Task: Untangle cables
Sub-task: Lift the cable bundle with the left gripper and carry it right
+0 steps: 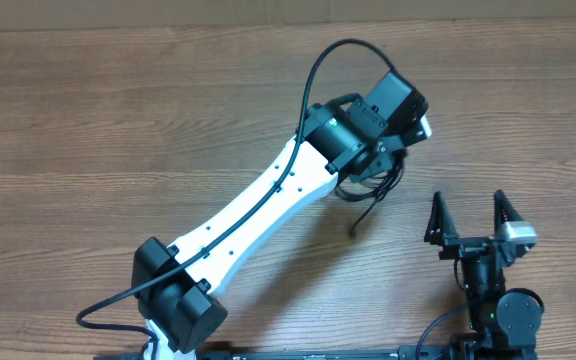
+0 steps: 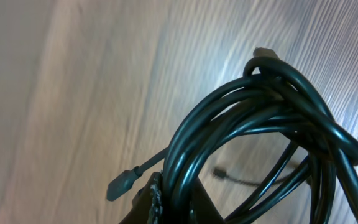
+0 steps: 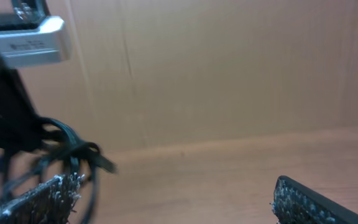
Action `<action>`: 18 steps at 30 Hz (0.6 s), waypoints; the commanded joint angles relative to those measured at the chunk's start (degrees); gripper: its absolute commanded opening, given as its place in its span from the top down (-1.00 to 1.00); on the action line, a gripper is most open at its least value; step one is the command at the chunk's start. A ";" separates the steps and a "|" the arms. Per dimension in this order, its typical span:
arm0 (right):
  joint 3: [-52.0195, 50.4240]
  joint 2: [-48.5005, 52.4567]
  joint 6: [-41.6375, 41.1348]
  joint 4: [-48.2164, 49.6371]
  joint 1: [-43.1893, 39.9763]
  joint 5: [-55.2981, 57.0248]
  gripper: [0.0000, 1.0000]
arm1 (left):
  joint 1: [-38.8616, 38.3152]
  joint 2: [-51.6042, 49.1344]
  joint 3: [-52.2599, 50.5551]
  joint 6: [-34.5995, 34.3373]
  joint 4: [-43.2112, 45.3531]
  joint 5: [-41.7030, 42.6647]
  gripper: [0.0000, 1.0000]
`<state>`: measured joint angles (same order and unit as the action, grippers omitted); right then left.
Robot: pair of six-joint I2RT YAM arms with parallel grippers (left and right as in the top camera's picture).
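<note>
Your left tool [image 2: 169, 208] is clamped on the cables [image 1: 366, 190], a knotted bundle held up just right of the counter's [image 1: 118, 120] middle. Your right tool [image 1: 468, 222] stands apart near the front edge. Pulling one-handed would likely cinch the loops tighter, or the bundle could slip free.

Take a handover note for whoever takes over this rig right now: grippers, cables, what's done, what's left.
Left gripper: shut on the looped bundle of thin black cables, over the brown wooden table.
Right gripper: open, empty, near the bundle but apart from it.
Done: bundle gripped.
Left: all the untangling; the strands are wound together, with small plug ends sticking out.
</note>
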<state>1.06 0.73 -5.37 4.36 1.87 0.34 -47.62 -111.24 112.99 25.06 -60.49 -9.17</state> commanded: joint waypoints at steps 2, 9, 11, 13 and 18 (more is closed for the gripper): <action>3.15 -0.57 -11.63 -1.84 -0.07 -0.72 -1.00 | 0.57 2.73 4.59 4.61 1.70 6.25 0.92; 18.47 -0.37 -17.84 -23.50 -0.07 -3.02 -1.00 | 1.64 2.73 5.01 6.51 2.27 9.75 0.92; 26.67 1.05 -20.33 -33.31 -0.07 -3.02 -1.00 | 1.75 2.73 5.01 8.48 2.27 12.11 0.92; 33.05 3.58 -23.91 -40.96 -0.07 -3.21 -1.00 | 1.75 2.73 5.01 10.27 2.23 14.47 0.92; 42.49 10.27 -24.85 -50.05 -0.07 -8.11 -1.00 | 1.75 2.80 5.01 14.93 2.23 22.01 0.92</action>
<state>39.44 7.29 -27.49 -43.83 1.87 -4.23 -46.00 -110.80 116.36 34.94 -58.65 4.82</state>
